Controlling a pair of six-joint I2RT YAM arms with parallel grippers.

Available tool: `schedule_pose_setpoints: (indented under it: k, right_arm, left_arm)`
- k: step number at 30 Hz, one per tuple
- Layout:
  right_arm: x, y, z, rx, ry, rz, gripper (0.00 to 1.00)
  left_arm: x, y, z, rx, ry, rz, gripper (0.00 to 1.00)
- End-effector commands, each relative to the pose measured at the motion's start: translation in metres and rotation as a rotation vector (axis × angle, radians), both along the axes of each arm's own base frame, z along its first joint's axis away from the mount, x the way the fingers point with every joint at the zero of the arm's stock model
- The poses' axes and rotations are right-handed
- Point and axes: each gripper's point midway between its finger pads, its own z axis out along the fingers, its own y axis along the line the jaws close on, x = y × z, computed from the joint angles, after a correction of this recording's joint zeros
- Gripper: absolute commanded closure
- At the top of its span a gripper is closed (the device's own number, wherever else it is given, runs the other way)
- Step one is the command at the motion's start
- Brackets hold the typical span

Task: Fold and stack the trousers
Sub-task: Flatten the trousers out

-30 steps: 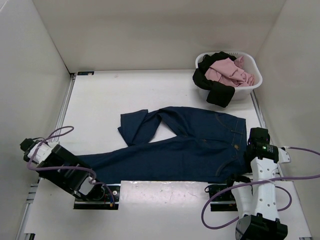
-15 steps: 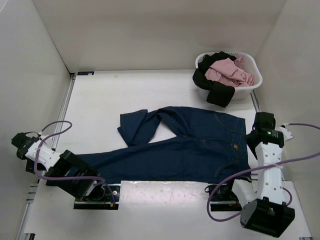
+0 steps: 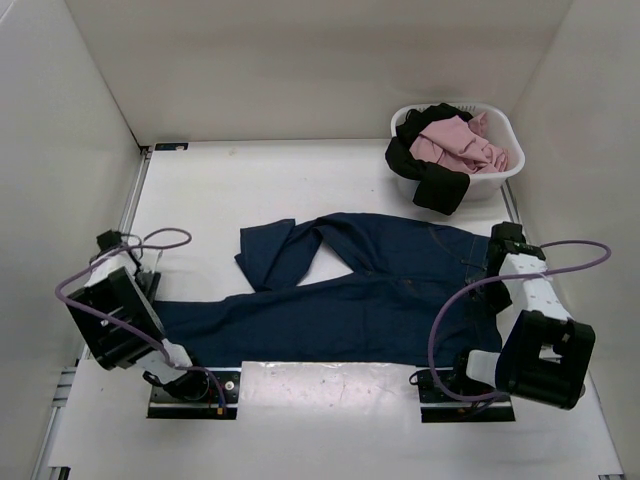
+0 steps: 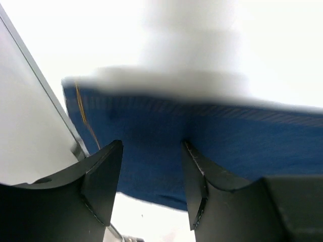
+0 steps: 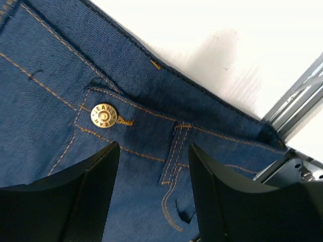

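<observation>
Both sets of fingers are spread apart and hold nothing. The left fingers (image 4: 101, 171) hang over the hem of the long leg. The right fingers (image 5: 96, 186) hang just above the waistband, beside the brass button (image 5: 103, 116). The trousers (image 3: 370, 290) lie flat on the near half of the tabletop (image 3: 250, 190), waist to the right, one leg running left and the other angled away with its end doubled over. Judging by that, no proper fold is made yet: gripping, folding and stacking are all left. A basket (image 3: 505, 175) of other clothes sits far right.
</observation>
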Motion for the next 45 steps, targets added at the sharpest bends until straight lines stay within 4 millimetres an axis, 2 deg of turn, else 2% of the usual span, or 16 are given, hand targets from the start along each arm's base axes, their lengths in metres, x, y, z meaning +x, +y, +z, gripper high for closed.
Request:
schedule_pose_setpoints:
  k: [1,3,4,6,10,14,20,24,28,32,33,36,39,42,43,45]
  right_arm:
    - [0.020,-0.005,0.008,-0.016,-0.034,0.060,0.40]
    - [0.034,-0.009,0.027,-0.036,-0.080,0.089,0.40]
    - [0.040,-0.013,0.037,-0.061,-0.103,0.118,0.40]
    - [0.058,-0.018,0.065,-0.086,-0.153,0.149,0.35]
    - [0.093,-0.029,0.080,-0.102,-0.173,0.188,0.27]
    - [0.142,-0.023,0.065,-0.021,-0.200,0.220,0.24]
    - [0.173,-0.030,0.012,0.063,-0.135,0.176,0.19]
    - [0.185,-0.034,-0.022,0.078,-0.080,0.153,0.19]
    - [0.188,-0.036,-0.038,0.086,-0.052,0.120,0.29]
    - [0.176,-0.034,-0.049,0.109,-0.027,0.103,0.60]
    - [0.176,-0.033,-0.049,0.110,-0.029,0.094,0.66]
    - [0.175,-0.037,-0.049,0.110,-0.030,0.083,0.92]
    - [0.172,-0.048,-0.036,0.090,-0.047,0.059,1.00]
    - [0.166,-0.059,-0.020,0.052,-0.074,0.053,1.00]
    - [0.162,-0.058,-0.018,0.049,-0.071,0.068,1.00]
    - [0.160,-0.058,-0.010,0.038,-0.086,0.086,1.00]
  left_arm:
    - [0.076,-0.018,0.033,-0.028,-0.217,-0.041,0.39]
    - [0.128,-0.022,0.087,-0.013,-0.360,-0.091,0.32]
    - [0.149,-0.051,0.100,-0.065,-0.382,-0.156,0.29]
    - [0.194,-0.074,0.131,-0.087,-0.428,-0.231,0.19]
    - [0.246,-0.169,0.129,-0.287,-0.364,-0.371,0.09]
    - [0.279,-0.218,0.069,-0.370,-0.238,-0.418,0.08]
    - [0.274,-0.266,0.013,-0.509,-0.102,-0.415,0.04]
    - [0.257,-0.291,-0.002,-0.610,-0.041,-0.424,0.04]
    - [0.237,-0.310,-0.002,-0.722,0.005,-0.436,0.29]
    - [0.202,-0.312,0.000,-0.790,0.136,-0.463,0.59]
    - [0.196,-0.311,-0.002,-0.792,0.156,-0.478,0.86]
    - [0.191,-0.296,-0.002,-0.730,0.168,-0.477,0.86]
    - [0.227,-0.263,0.020,-0.625,0.047,-0.409,0.86]
    - [0.292,-0.188,0.076,-0.479,-0.212,-0.243,0.86]
    - [0.301,-0.155,0.092,-0.450,-0.276,-0.161,0.86]
    - [0.313,-0.131,0.130,-0.415,-0.400,-0.146,0.86]
